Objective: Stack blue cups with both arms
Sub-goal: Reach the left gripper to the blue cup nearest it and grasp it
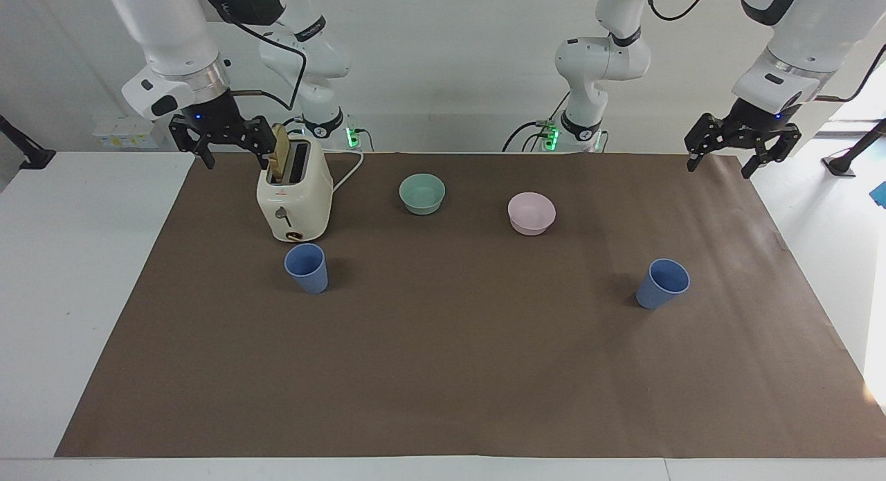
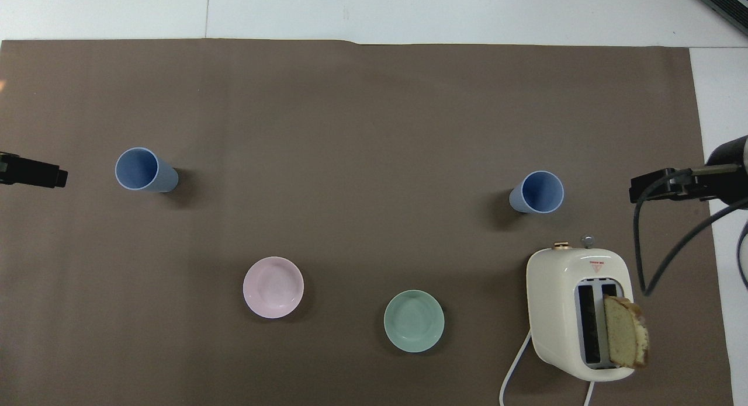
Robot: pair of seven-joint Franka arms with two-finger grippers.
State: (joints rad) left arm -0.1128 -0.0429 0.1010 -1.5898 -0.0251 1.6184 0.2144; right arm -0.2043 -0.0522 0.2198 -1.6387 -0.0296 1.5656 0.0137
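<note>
Both end effectors up over the robots' edge of the counter, fingers spread wide, holding nothing

Right end effector (image 1: 223, 142) hangs beside the cream two-slot toaster (image 1: 294, 198) with a bread slice (image 1: 279, 157) in its slot; left end effector (image 1: 742, 144) over the corner at the left arm's end; teal-green round bowl (image 1: 422, 193) and pink round bowl (image 1: 531, 213) mid-counter; farther out, both periwinkle-blue tapered plastic cups stand upright and apart on the brown counter (image 1: 443, 370): one cup (image 1: 306, 267) just beside the toaster, the other cup (image 1: 663, 283) toward the left arm's end.
</note>
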